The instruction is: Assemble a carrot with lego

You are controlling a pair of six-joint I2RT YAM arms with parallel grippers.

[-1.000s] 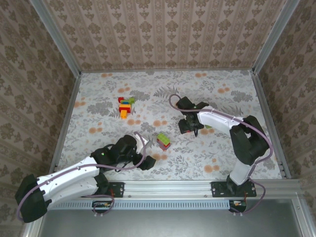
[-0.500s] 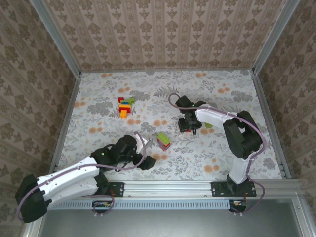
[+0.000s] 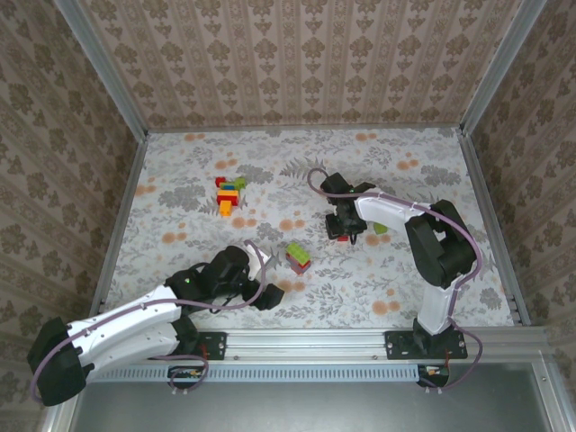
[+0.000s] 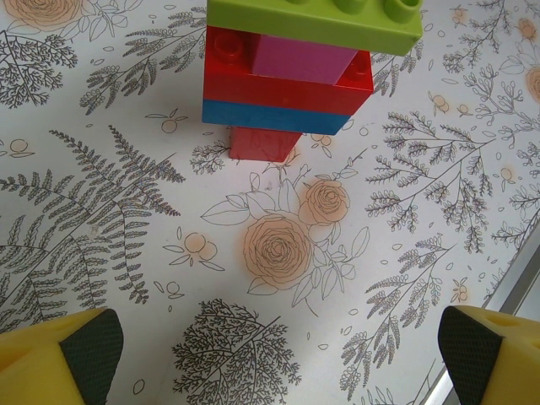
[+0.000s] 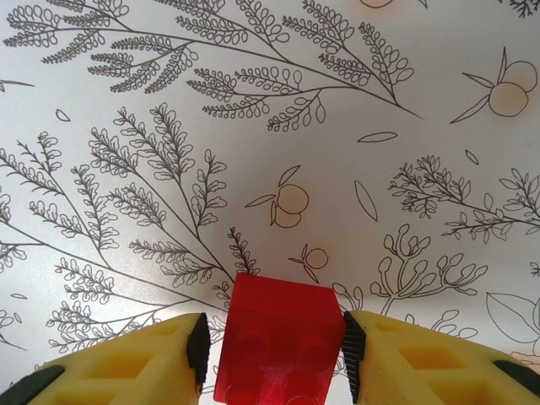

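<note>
Lego bricks (image 3: 229, 194) are lying in a small colourful pile on the far left part of the flowery table (image 3: 423, 171), seen from above. A small stack (image 3: 298, 257) is standing near the middle. The left gripper (image 3: 270, 295) is waiting near it, on the side closer to the arms. The right gripper (image 3: 346, 229) is pointing down at the table to the right of the stack, and a green brick (image 3: 380, 229) is lying just beside it.

From the left wrist, the small stack (image 4: 287, 76) is showing green on top, then red and pink, then blue, then red. The left gripper (image 4: 278, 354) is hanging wide open with nothing in it, apart from the stack.

From the right wrist, the right gripper (image 5: 274, 363) has a red brick (image 5: 278, 337) between its yellow fingers (image 5: 135, 363), one on each side.

These bricks are probably light, hard and a bit slippery. Holding the flat sides, not the bumpy top, looks like the safest way.
</note>
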